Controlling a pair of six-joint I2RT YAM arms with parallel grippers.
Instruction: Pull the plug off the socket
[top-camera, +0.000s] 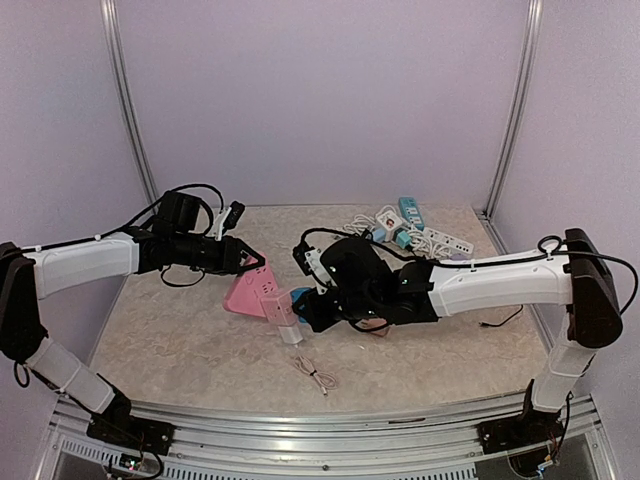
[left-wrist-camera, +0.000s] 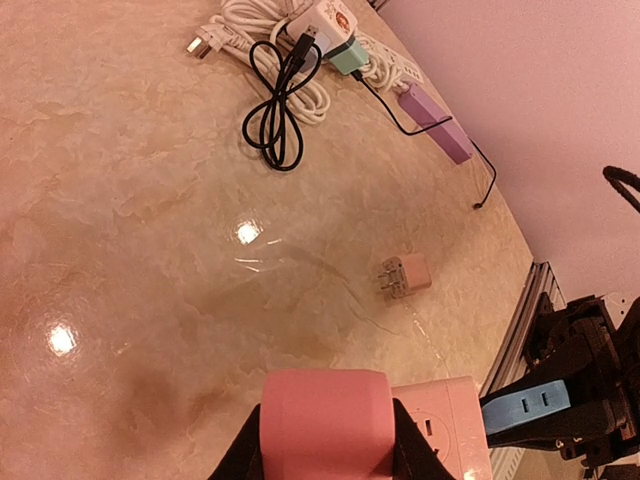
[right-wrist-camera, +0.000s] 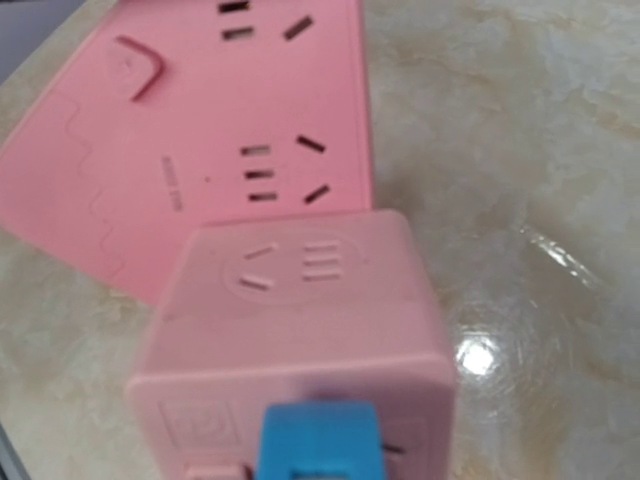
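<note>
A flat pink socket strip (top-camera: 243, 293) is held up above mid-table, its outlet face (right-wrist-camera: 200, 120) filling the top of the right wrist view. My left gripper (top-camera: 254, 264) is shut on the strip's pink end (left-wrist-camera: 325, 425), one black finger (left-wrist-camera: 240, 460) on each side. Right beside the strip sits a pink cube socket (right-wrist-camera: 300, 320) (left-wrist-camera: 445, 430) (top-camera: 286, 322). A blue plug (right-wrist-camera: 320, 440) (left-wrist-camera: 525, 405) (top-camera: 300, 296) sits against the cube's near face. My right gripper (top-camera: 308, 302) is shut on the blue plug. Its own fingers do not show in the right wrist view.
White and teal power strips with coiled cables (top-camera: 410, 230) lie at the back right. A small pink adapter (left-wrist-camera: 405, 275), a looped black cable (left-wrist-camera: 275, 100) and a purple strip (left-wrist-camera: 435, 125) lie beyond the left gripper. A thin white cable (top-camera: 315, 375) lies near the front edge.
</note>
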